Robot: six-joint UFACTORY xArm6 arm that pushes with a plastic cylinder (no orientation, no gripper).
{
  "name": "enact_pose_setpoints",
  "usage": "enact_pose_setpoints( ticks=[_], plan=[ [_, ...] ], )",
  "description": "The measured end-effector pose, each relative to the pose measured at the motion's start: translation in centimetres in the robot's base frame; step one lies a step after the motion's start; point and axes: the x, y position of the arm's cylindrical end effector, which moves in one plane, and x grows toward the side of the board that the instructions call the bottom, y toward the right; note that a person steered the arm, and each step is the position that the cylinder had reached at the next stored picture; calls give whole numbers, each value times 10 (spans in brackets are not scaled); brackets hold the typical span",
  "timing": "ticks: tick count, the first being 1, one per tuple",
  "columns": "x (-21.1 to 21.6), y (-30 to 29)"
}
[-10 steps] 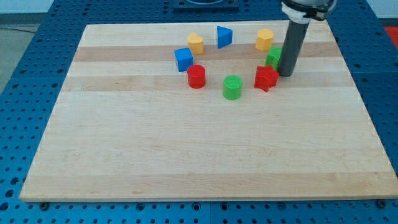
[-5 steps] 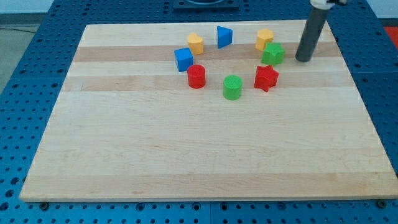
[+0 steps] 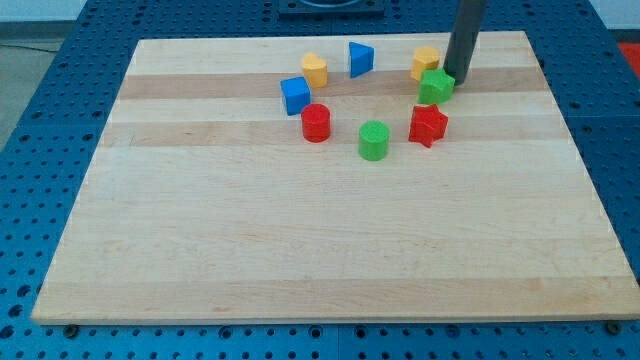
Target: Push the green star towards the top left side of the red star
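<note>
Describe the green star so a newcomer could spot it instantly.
Look at the wooden board, near its top right corner. Just below the yellow block and above the red star sits the green star, with my tip at its right edge. The other green block is a cylinder.

My rod comes down from the view's top edge, right of centre, approx. upright w/ a slight lean so the upper part sits a bit further to the view's right than the lower. It's dark grey, plain, straight. Only the lower stretch shows; the rest of my arm is cut off above the frame. My tip [image 3: 458, 79] is down at table level, near the table's far edge. No wrist or joints in view, so can't tell arm pose beyond the rod itself.
</note>
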Motion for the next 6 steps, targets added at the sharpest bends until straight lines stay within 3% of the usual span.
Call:
enact_pose_setpoints(
  ticks=[6],
  plan=[
    [7,-35]
  ],
)
